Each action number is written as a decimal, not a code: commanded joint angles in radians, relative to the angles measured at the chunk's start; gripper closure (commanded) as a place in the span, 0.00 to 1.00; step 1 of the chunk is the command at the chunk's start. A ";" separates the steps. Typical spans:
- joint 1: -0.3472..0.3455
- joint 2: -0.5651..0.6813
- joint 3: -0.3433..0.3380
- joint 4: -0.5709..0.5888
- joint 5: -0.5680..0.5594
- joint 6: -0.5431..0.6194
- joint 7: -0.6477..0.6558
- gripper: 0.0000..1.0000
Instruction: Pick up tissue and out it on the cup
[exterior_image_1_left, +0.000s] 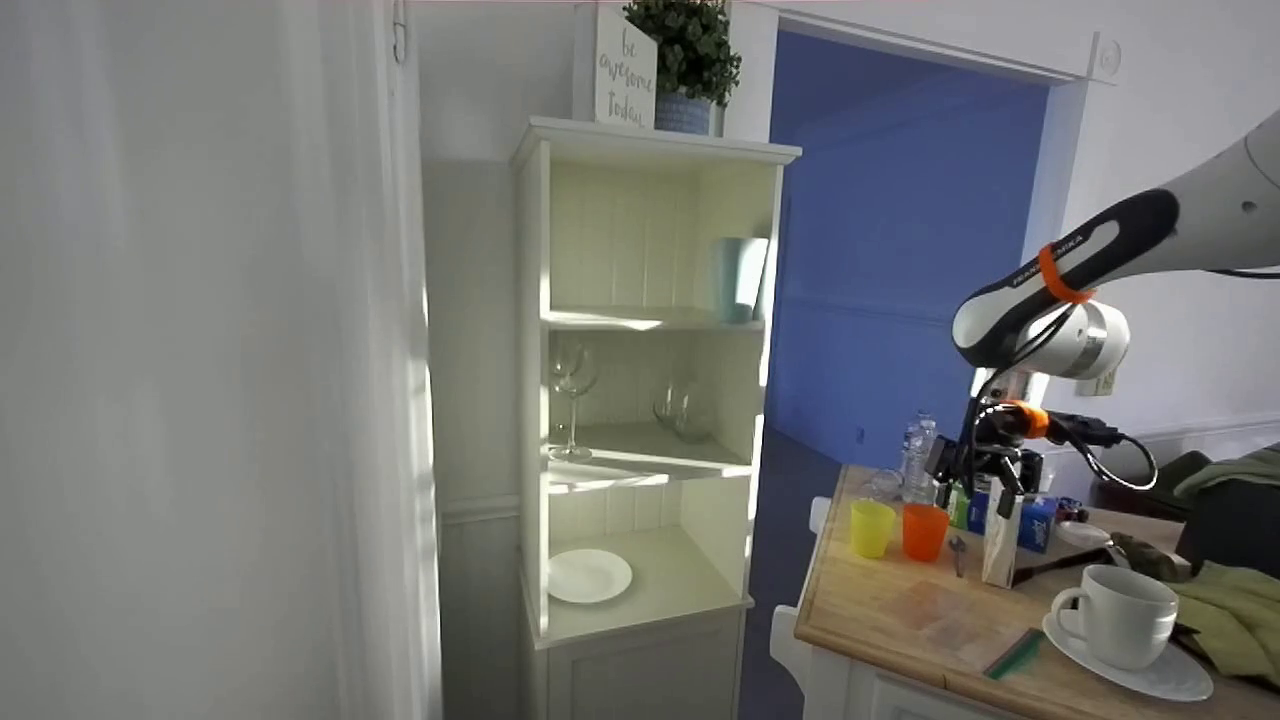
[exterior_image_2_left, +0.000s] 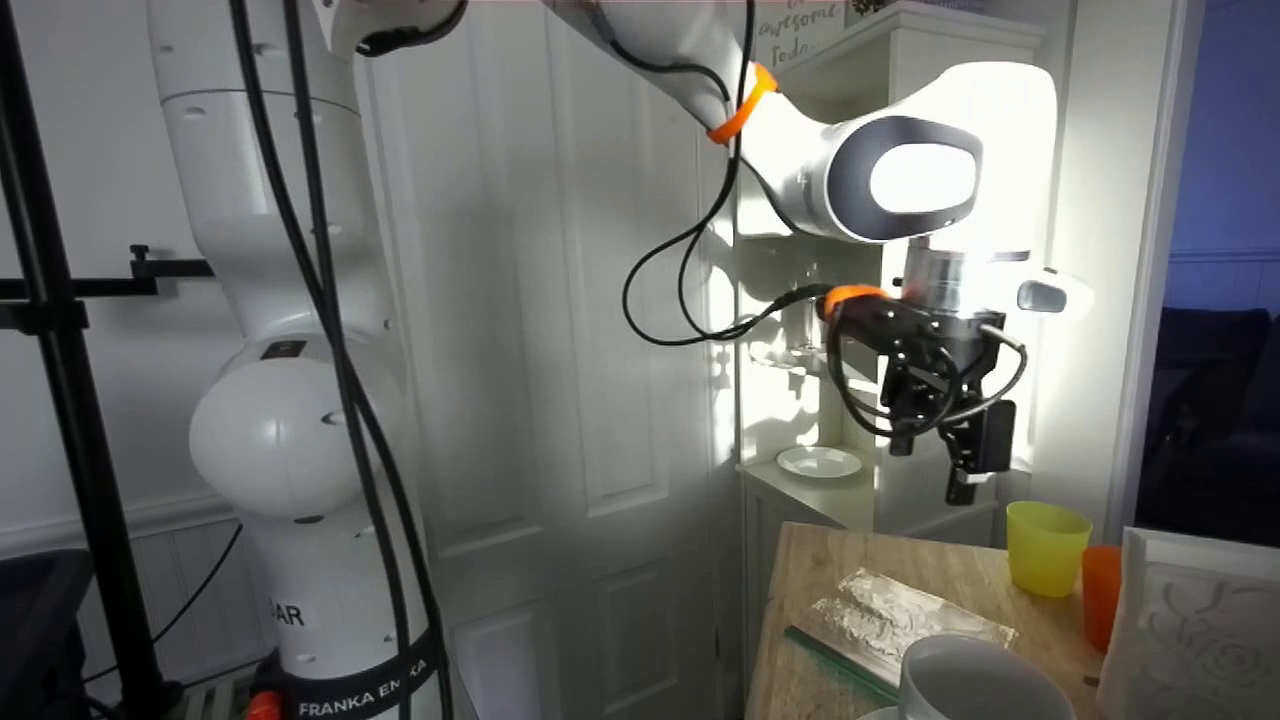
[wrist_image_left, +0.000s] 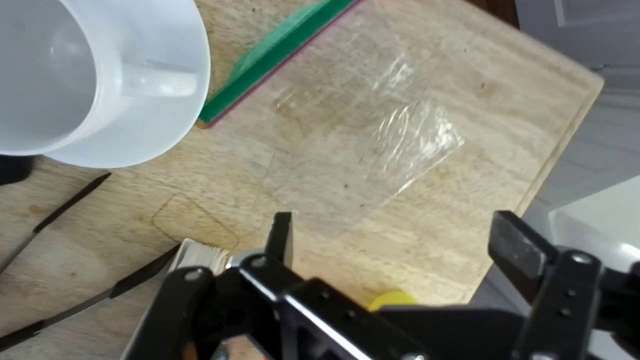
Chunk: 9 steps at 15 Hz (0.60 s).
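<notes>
The white cup (exterior_image_1_left: 1130, 622) stands upright on its saucer (wrist_image_left: 167, 127) at the near end of the wooden table; its handle (wrist_image_left: 165, 82) faces the bag side in the wrist view. White embossed paper (exterior_image_2_left: 1195, 625) stands upright as a stack (exterior_image_1_left: 1000, 550); no separate tissue can be made out, and I cannot tell if it belongs to this stack. My gripper (wrist_image_left: 392, 220) hangs above the table, fingers spread wide with nothing between them. In the wrist view the stack's edge (wrist_image_left: 200, 256) lies beyond the left-hand finger, partly hidden by it.
A clear zip bag (wrist_image_left: 320, 145) with a green strip lies flat beside the saucer. Yellow (exterior_image_1_left: 872, 530) and orange (exterior_image_1_left: 924, 532) tumblers, a spoon (exterior_image_1_left: 957, 555) and plastic bottles (exterior_image_1_left: 918, 460) stand around the stack. A green cloth (exterior_image_1_left: 1230, 610) lies behind the cup.
</notes>
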<state>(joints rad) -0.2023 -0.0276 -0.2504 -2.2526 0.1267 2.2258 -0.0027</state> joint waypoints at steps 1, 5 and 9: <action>-0.043 0.097 -0.023 0.161 0.076 -0.071 0.090 0.00; -0.077 0.142 -0.043 0.256 0.084 -0.076 0.181 0.00; -0.083 0.163 -0.047 0.297 0.053 -0.050 0.243 0.00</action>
<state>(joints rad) -0.2809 0.1061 -0.2984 -2.0054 0.1786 2.1786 0.1930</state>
